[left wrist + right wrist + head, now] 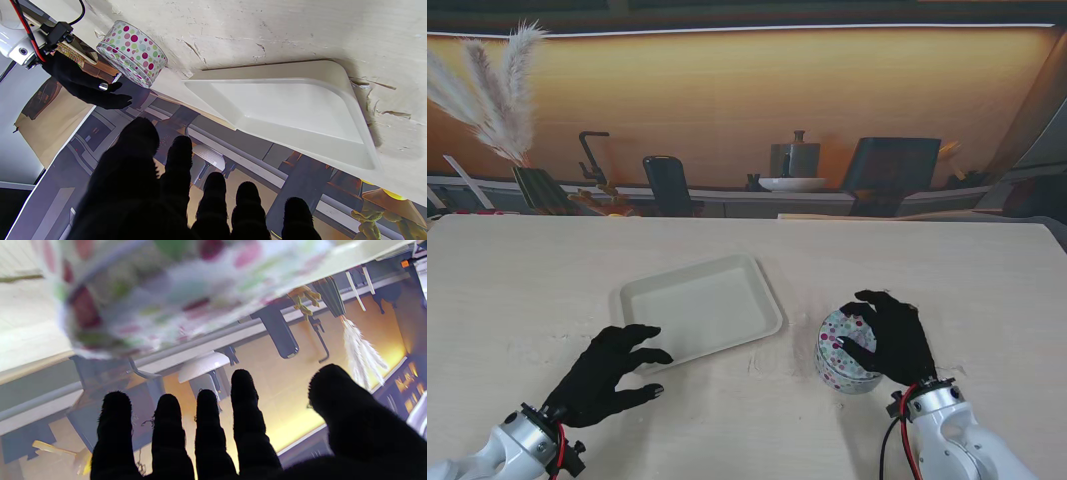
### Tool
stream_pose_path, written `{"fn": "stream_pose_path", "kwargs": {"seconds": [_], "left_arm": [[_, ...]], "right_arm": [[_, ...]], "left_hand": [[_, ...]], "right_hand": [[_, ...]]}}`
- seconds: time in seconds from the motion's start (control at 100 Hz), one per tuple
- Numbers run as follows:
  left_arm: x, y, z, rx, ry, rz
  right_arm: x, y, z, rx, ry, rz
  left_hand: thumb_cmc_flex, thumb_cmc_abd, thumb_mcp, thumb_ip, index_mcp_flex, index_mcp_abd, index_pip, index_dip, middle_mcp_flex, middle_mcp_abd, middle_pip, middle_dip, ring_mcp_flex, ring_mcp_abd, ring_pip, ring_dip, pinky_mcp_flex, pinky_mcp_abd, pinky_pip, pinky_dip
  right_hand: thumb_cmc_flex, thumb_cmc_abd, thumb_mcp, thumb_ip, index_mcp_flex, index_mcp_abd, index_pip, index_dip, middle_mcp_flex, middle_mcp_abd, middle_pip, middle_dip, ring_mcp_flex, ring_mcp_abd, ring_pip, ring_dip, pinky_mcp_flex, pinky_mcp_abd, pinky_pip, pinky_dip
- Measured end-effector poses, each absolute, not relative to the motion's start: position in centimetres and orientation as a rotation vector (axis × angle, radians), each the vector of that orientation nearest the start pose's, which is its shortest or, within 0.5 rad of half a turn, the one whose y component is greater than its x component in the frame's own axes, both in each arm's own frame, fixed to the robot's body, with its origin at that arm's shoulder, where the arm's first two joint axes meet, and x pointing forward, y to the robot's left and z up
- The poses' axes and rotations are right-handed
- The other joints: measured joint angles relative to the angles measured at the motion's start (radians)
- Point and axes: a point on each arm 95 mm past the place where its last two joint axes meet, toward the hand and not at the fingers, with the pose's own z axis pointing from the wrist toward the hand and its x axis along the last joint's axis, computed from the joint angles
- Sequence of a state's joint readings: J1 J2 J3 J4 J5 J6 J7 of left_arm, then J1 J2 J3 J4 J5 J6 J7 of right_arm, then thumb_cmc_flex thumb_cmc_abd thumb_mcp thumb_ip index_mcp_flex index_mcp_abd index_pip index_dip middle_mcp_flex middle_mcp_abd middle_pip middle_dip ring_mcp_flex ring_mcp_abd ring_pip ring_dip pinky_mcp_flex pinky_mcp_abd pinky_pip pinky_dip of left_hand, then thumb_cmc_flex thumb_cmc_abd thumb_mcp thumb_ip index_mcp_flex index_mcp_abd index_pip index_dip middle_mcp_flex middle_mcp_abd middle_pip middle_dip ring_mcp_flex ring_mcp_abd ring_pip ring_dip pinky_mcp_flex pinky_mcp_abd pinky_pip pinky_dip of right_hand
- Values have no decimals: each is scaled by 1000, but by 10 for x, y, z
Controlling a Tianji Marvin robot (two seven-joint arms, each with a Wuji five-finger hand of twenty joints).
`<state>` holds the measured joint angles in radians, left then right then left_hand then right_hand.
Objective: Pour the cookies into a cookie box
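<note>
A round polka-dot tin (831, 352) (133, 53) (150, 290) stands on the table at the right, its lid on. My right hand (895, 340) (83, 86) (213, 440) hovers just over it, open, with the fingers spread across the lid and no visible grip. A shallow white tray (702, 308) (283, 100) lies empty in the middle. My left hand (612, 372) (173, 193) is open at the tray's near left corner, fingertips close to the rim. No cookies can be seen.
The pale wooden table top (527, 290) is scuffed. Beyond its far edge is a printed kitchen backdrop with pampas grass (487, 90) at the far left.
</note>
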<state>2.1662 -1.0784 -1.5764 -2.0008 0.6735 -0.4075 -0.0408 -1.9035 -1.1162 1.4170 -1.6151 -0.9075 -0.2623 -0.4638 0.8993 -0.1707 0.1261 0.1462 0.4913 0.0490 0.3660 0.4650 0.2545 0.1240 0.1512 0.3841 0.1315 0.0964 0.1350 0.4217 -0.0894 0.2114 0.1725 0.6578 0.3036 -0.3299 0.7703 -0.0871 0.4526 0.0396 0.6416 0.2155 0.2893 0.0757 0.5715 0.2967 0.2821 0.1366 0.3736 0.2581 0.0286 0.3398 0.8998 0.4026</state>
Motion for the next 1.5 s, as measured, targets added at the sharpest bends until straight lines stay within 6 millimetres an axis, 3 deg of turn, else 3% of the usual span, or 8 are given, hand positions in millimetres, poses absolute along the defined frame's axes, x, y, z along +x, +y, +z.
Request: {"fn": "stream_pose_path", "kwargs": {"seconds": [0.12, 0.22, 0.5, 0.55, 0.63, 0.84, 1.34, 1.5], "left_arm": [[252, 31, -303, -1414, 1497, -1924], [252, 30, -304, -1412, 1498, -1926], [251, 29, -304, -1396, 1479, -1953], [251, 29, -304, -1394, 1477, -1956], [251, 29, -304, -1391, 1476, -1958], [250, 27, -305, -1405, 1465, -1977], [243, 18, -308, -1446, 1419, -2082], [244, 16, -312, -1477, 1350, -2155]], "right_arm": [[299, -47, -346, 1182, 1097, 1829], [290, -36, -333, 1142, 1053, 1898], [269, 3, -319, 1168, 976, 2078], [266, 9, -319, 1183, 972, 2100], [263, 19, -320, 1216, 992, 2122], [258, 42, -325, 1312, 1002, 2197], [264, 57, -325, 1359, 1036, 2243], [266, 59, -326, 1357, 1044, 2255]], "left_hand": [[0, 0, 0, 0, 0, 0, -11, -8, 7, 1, 0, 0, 24, 5, 12, 0, 0, 0, 0, 1], [0, 0, 0, 0, 0, 1, -22, -16, 7, 1, 0, 0, 26, 8, 13, 4, 0, 1, 0, 12], [-38, 23, -64, 0, -77, 36, -86, -63, 18, 13, 0, 0, 53, 31, 33, 11, 4, 25, 1, 24], [-39, 24, -76, -17, -87, 40, -108, -73, 28, 13, 0, 0, 64, 32, 34, 12, 9, 26, 3, 24], [-62, 34, -87, -38, -98, 49, -123, -95, 28, 22, 0, 0, 77, 38, 49, 18, 21, 38, 10, 35], [-75, 49, -106, -40, -126, 68, -185, -153, 28, 24, 0, 0, 101, 41, 60, 22, 38, 47, 12, 40], [-75, 50, -106, -40, -151, 72, -211, -179, 28, 24, 0, -13, 108, 48, 62, 22, 62, 64, 25, 62], [-75, 50, -106, -40, -150, 72, -209, -179, 39, 25, 1, -13, 117, 52, 76, 23, 84, 92, 40, 75]], "right_hand": [[0, 0, 0, 0, 0, 0, 7, 2, 1, 14, 12, 0, 5, 0, 9, 1, 16, 2, 25, 0], [0, 0, 0, 0, 1, 2, 14, 11, 6, 24, 14, 2, 92, 29, 45, 21, 77, 37, 90, 21], [0, -54, 38, 0, 137, 32, 14, 21, 252, 63, -13, 4, 324, 90, 117, 50, 215, 111, 189, 88], [0, -54, 38, 0, 137, 33, 7, 21, 252, 64, -14, 4, 342, 90, 114, 52, 225, 112, 189, 88], [0, -65, 39, 0, 141, 57, -8, 21, 252, 65, -27, 1, 343, 90, 122, 54, 229, 112, 189, 89], [1, -87, 39, 0, 136, 80, -42, 21, 252, 69, -40, -1, 355, 90, 121, 55, 238, 122, 189, 90], [2, -104, 39, 0, 110, 70, -52, 22, 252, 72, -41, -1, 355, 90, 120, 55, 238, 122, 189, 100], [2, -104, 40, 0, 84, 68, -53, 24, 252, 72, -48, -1, 355, 90, 120, 55, 238, 122, 189, 101]]}}
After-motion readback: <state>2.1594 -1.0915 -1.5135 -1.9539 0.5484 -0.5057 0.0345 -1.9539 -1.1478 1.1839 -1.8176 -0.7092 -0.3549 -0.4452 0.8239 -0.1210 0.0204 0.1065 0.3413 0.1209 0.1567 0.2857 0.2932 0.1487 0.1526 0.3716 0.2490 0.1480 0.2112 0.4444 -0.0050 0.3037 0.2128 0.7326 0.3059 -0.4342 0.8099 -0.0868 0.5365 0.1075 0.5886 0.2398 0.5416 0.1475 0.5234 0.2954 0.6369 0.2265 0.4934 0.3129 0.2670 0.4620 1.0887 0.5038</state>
